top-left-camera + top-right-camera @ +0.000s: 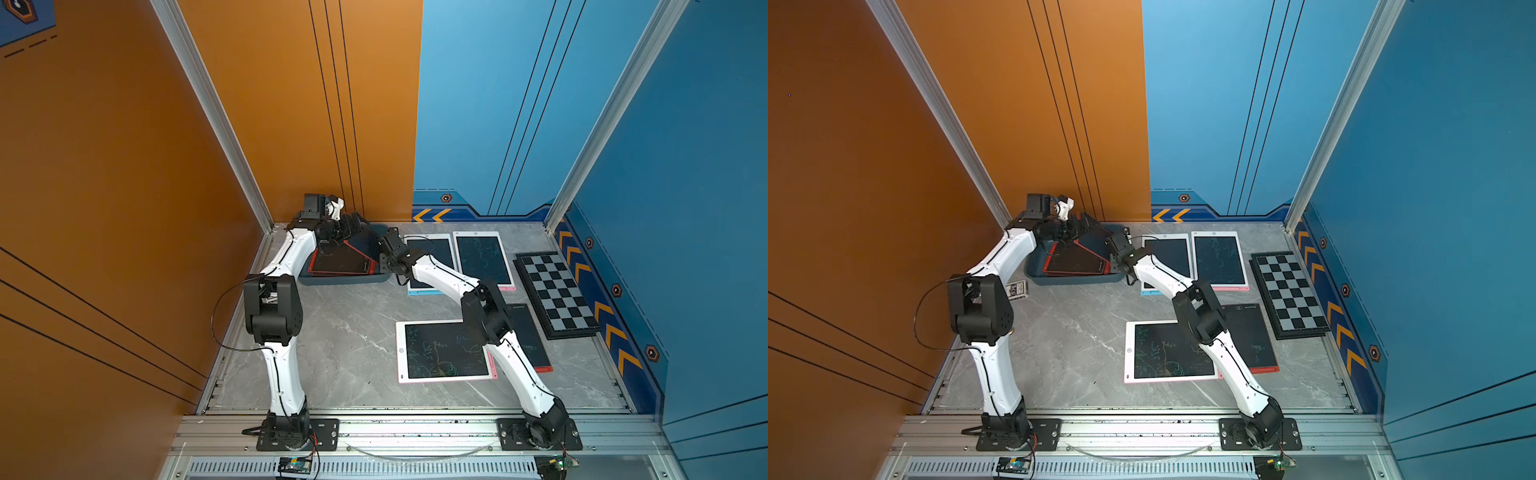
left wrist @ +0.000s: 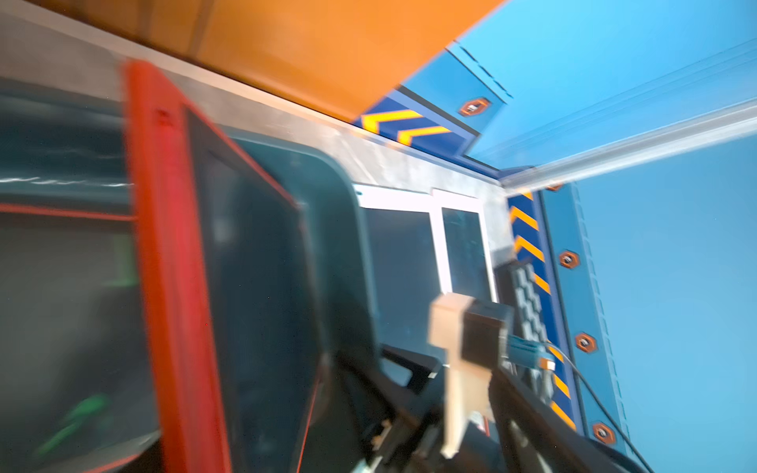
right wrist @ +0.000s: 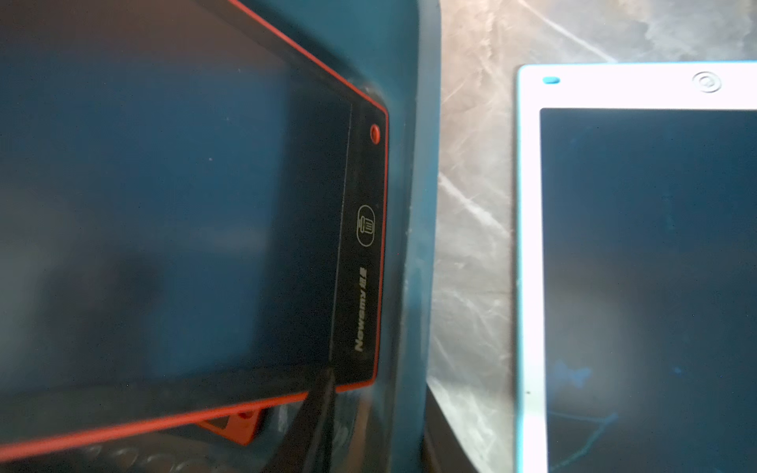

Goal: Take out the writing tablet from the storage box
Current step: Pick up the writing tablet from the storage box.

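Red-framed writing tablet is judged light, stiff, slick, best pinched at its bezel; jaw state of left gripper cannot be told, right gripper is part open.

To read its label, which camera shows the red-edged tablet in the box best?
Right wrist: the red-edged tablet fills it, label readable. Both top views show it small in the storage box; left wrist is blurred.

Tablet in storage box — poss. tilted
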Robot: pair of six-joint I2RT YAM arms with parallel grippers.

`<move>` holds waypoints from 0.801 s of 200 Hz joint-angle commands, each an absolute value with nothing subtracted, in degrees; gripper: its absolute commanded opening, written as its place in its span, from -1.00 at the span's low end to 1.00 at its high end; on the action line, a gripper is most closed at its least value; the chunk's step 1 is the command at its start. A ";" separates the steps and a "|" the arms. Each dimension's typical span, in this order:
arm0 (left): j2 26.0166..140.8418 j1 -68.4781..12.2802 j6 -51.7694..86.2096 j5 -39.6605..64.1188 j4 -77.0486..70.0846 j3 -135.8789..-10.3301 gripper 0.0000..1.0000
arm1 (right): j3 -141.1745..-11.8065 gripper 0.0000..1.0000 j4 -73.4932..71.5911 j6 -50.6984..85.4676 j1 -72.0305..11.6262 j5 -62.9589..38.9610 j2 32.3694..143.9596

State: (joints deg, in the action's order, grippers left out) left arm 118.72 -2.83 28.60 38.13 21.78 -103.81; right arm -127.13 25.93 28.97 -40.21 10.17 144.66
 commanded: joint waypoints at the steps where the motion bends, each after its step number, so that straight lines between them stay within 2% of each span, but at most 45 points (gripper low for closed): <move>1: 118.76 -2.12 31.75 42.69 19.17 -101.56 0.75 | -126.93 -0.40 26.63 27.95 -41.05 7.57 145.60; 5: 118.66 -2.05 31.80 42.44 19.20 -101.47 0.64 | -126.79 -0.40 26.63 28.09 -40.97 7.63 145.48; 16: 118.52 -2.02 31.58 42.05 19.16 -101.16 0.54 | -126.49 -0.41 26.65 28.12 -40.87 7.76 145.19; 54: 117.95 -2.04 30.25 38.46 20.94 -100.53 0.37 | -125.55 -0.42 26.59 28.45 -40.61 8.11 144.35; 91: 117.31 -2.55 25.89 30.64 29.09 -102.37 0.04 | -124.94 -0.43 26.20 28.99 -40.56 7.89 144.10; 105: 116.30 -2.72 24.77 28.71 30.47 -101.97 0.06 | -124.88 -0.43 26.02 29.18 -40.53 7.67 144.15; 120: 115.00 -2.89 23.95 26.86 31.36 -101.19 0.33 | -124.76 -0.44 25.95 29.27 -40.52 7.52 144.03; 129: 114.24 -2.85 23.56 26.00 31.72 -100.63 0.42 | -124.43 -0.44 25.95 29.27 -40.50 7.54 143.83; 148: 113.23 -2.75 23.47 25.67 31.80 -99.69 0.45 | -123.26 -0.44 25.20 29.35 -40.56 7.29 143.31; 160: 112.79 -2.72 23.46 25.67 31.85 -99.25 0.38 | -122.64 -0.44 24.82 29.55 -40.52 7.05 143.12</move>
